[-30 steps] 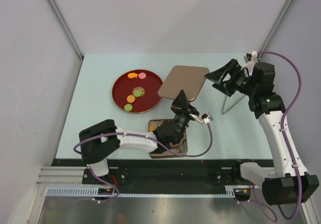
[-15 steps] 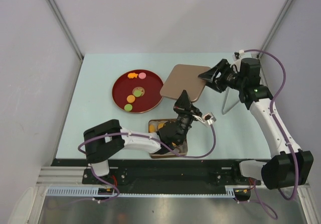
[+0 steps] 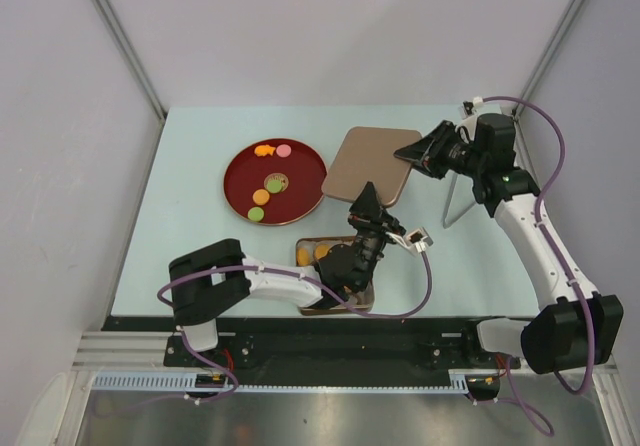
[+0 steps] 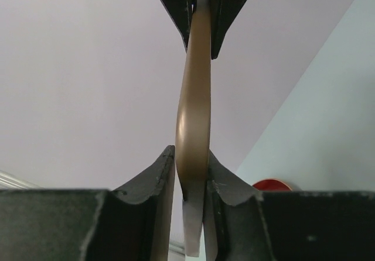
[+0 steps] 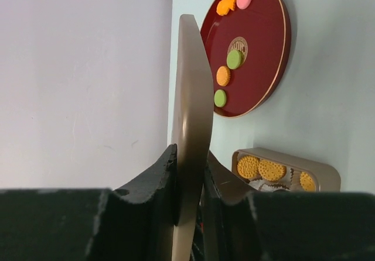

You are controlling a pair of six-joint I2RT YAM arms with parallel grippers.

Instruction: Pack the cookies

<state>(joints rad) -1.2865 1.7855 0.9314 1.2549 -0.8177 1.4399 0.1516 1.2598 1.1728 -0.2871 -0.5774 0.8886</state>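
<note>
Several cookies [image 3: 261,197] lie on the red plate [image 3: 300,161], orange, green and pink [image 5: 223,75]. More orange cookies [image 5: 270,170] sit in the tan box [image 3: 300,256] near the front edge. A brown square lid [image 3: 368,164] is held tilted above the table. My right gripper [image 3: 412,154] is shut on its right edge, both pads pressed on it [image 5: 188,153]. My left gripper [image 3: 366,198] straddles the lid's near edge [image 4: 190,153]. Its jaws stand slightly parted, with a thin gap on one side of the lid [image 4: 193,97].
A bent wire stand [image 3: 455,201] rises at the right of the table, below my right arm. The left arm's body covers part of the box [image 5: 328,170]. White paper cups line the box under the cookies. The plate's rim [image 4: 272,184] peeks into the left wrist view.
My right arm swung left to the lid and its jaws closed on the lid's right edge. The left jaws loosened slightly on the lid. The lid has barely moved.
</note>
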